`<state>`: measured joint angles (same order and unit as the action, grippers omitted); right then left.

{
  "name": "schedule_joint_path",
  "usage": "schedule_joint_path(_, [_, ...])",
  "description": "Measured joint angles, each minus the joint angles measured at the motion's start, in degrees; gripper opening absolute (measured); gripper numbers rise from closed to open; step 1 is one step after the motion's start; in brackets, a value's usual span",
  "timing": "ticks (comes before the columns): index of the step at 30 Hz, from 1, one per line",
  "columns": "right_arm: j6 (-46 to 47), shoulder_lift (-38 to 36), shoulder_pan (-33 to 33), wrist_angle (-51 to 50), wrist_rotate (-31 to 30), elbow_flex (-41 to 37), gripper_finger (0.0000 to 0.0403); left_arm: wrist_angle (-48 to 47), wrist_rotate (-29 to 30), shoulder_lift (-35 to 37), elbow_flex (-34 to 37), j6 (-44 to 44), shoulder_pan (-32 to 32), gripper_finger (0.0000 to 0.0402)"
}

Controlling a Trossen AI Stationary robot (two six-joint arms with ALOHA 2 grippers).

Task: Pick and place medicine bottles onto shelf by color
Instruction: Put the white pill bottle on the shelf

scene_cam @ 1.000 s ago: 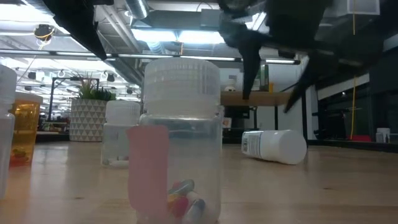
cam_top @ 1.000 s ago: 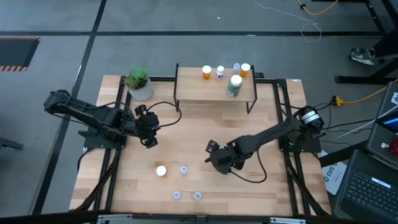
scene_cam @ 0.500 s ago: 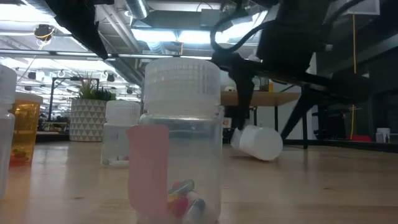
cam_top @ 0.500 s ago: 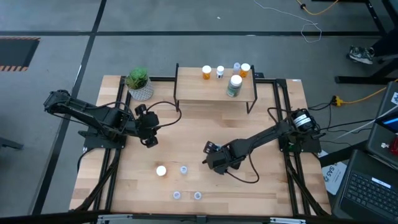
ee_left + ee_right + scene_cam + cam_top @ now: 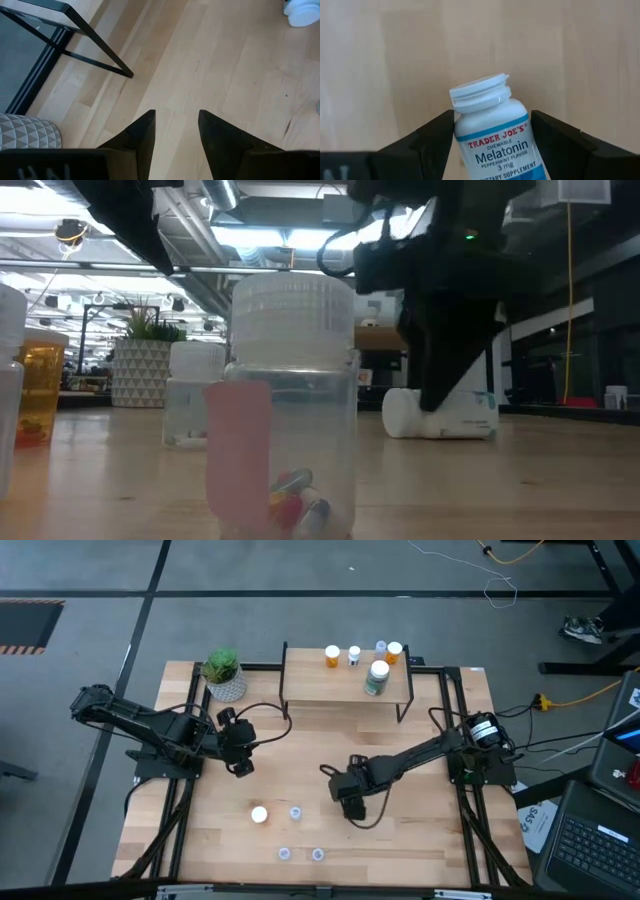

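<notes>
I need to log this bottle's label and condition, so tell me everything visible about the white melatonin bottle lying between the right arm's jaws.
The white melatonin bottle is a small, glossy plastic cylinder with a ribbed white screw cap, closed. Its white label, edged by a blue band, reads Trader Joe's Chewable Melatonin, Peppermint Flavor, 3 mg. It lies on its side on the wooden tabletop, near the table's middle. The right gripper straddles it, a dark jaw at each side of its shoulder; whether they press it cannot be told.

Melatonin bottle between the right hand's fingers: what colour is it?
White, with a blue-banded label; the melatonin bottle shows best in the right wrist view.
</notes>
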<state>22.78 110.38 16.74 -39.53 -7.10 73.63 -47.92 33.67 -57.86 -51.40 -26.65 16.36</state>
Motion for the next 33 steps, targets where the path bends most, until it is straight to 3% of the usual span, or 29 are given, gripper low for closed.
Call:
schedule_joint_path(9, [8.06,0.87,-1.16,0.59,0.59,-0.05,0.0262,0.02,0.00,0.01,0.00,-0.25,0.00,0.0144])
schedule_joint_path(21, [5.58,3.66,-1.58,2.17,-1.85,-0.07,0.0260,0.13,0.00,0.01,0.00,-0.31,0.00,0.0144])
schedule_joint_path(27, [5.47,3.55,-1.58,2.52,-2.09,-0.07,0.0228,0.13,-0.02,-0.01,0.00,-0.27,0.00,0.0144])
schedule_joint_path(33, [5.26,3.59,-1.64,2.21,-3.36,1.32,0.0228,0.13,-0.02,0.01,0.00,-0.25,0.02,0.0144])
